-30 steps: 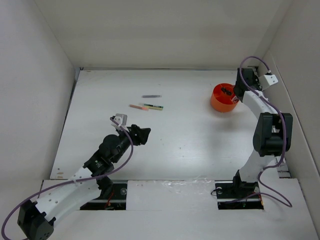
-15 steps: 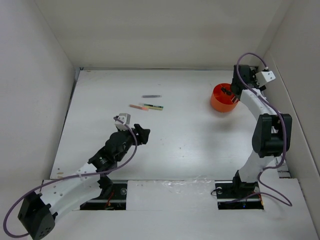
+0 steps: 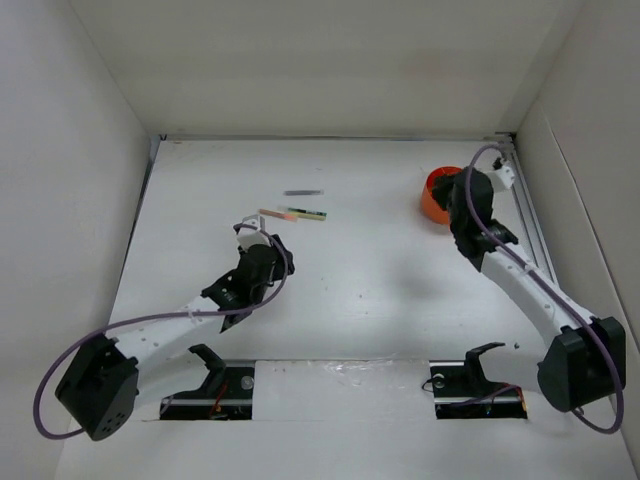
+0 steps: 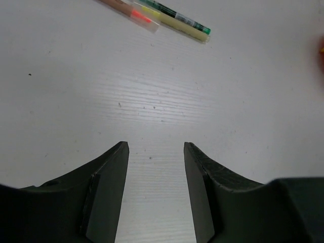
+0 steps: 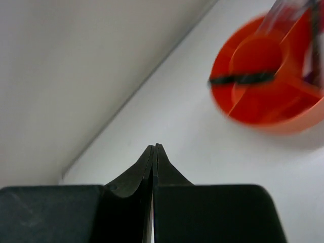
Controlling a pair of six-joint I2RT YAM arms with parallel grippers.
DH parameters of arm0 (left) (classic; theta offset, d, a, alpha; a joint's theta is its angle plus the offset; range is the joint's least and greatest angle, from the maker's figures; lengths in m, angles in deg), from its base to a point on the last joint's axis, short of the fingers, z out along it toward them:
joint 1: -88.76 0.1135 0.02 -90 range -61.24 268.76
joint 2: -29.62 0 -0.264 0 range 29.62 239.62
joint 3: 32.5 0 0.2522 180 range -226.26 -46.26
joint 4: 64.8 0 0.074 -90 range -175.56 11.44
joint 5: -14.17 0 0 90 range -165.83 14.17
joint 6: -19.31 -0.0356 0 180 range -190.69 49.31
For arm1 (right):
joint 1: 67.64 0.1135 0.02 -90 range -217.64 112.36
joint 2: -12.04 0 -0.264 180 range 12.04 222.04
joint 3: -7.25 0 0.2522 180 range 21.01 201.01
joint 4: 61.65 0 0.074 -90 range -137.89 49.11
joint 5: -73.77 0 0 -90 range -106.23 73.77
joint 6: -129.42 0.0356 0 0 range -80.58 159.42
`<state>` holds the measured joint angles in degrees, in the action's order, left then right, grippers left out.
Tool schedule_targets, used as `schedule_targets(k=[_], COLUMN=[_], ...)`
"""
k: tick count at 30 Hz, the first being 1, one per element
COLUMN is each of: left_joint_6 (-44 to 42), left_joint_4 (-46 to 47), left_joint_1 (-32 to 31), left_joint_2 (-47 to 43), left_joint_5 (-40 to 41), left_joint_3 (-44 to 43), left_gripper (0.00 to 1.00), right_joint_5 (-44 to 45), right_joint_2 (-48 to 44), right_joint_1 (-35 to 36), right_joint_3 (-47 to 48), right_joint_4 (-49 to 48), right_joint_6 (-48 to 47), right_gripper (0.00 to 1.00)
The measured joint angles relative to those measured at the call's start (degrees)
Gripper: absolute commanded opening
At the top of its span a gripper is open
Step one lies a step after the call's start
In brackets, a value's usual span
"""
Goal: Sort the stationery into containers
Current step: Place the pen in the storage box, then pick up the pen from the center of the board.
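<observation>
The organiser [image 3: 431, 197], round glossy orange plastic with inner dividers, stands far right on the table [image 3: 380, 270], close to the side wall. A blurred black item [image 5: 243, 79] lies across it. The right gripper [image 5: 153, 148], fingers pressed together and empty, is near it. Mid-table, with open room around, lie a pink pen [image 4: 132, 11] and a marker [image 4: 177, 20], side by side, and beyond them a grey stick [image 3: 302, 192]. The left gripper [image 4: 155, 147] gapes just short of them.

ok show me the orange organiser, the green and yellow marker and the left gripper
orange organiser [image 5: 276, 123], right wrist view, on its outer wall
green and yellow marker [image 4: 174, 19], left wrist view, middle of its barrel
left gripper [image 4: 156, 149], left wrist view, midway between its open fingertips
</observation>
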<state>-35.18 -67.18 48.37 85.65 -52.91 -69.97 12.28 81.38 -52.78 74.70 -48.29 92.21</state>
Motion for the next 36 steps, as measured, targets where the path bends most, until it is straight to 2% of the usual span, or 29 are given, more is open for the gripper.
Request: schedule_targets(k=[7,11,12,16,20,26,32,36], left_joint_6=[6.82,9.90,10.62,13.66,16.00,17.94,19.02,19.45], left_joint_4=[-2.67,-3.69,-3.85,-3.98,-4.50,-5.33,-5.22,-5.01], left_joint_1=[0.50,2.51,3.56,9.11,13.38,15.63,20.94,23.21], left_joint_2=[16.22,23.08,24.50,30.01,34.82,40.39,49.22,51.04], left_joint_5=[3.98,5.57,5.60,4.26,3.43,2.71,-1.18,-1.60], left_joint_3=[-12.17,-17.77,-18.84,-22.40,-25.70,-30.58,-36.59,-37.77], left_gripper=[0.44,0.44,0.44,0.44,0.44,0.44,0.44,0.44], right_joint_5=[-15.54,-20.28,-20.96,-22.86,-24.37,-27.69,-29.16,-29.66], right_joint_2=[1.68,1.62,1.62,1.64,3.21,6.78,7.91,8.04], right_joint_1=[8.28,9.94,10.29,11.65,12.50,12.68,13.42,13.75], right_joint_3=[-3.61,-3.63,-3.69,-4.98,-6.99,-7.72,-7.72,-7.69], right_joint_4=[-0.83,-0.87,-0.98,-2.62,-4.81,-5.60,-6.75,-6.86], right_joint_6=[-0.15,-0.09,-0.04,0.55,1.16,1.62,1.57,1.40], right_gripper=[0.02,0.18,0.27,0.40,0.40,0.40,0.40,0.40])
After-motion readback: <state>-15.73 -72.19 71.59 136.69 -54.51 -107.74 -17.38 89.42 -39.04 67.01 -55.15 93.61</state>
